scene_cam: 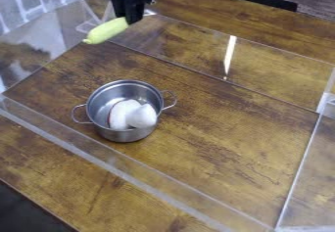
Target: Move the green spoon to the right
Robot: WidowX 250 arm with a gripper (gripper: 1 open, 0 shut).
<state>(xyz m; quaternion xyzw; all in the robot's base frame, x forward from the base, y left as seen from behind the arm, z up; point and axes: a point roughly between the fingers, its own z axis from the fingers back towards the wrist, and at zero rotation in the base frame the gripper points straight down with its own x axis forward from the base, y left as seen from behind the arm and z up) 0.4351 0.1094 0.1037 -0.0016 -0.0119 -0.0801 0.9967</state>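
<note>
The single view looks steeply down from above onto the table (236,123), at moderate range, with the steel pot (123,111) left of centre; the far table edge lies beyond the pot, toward the top.
</note>
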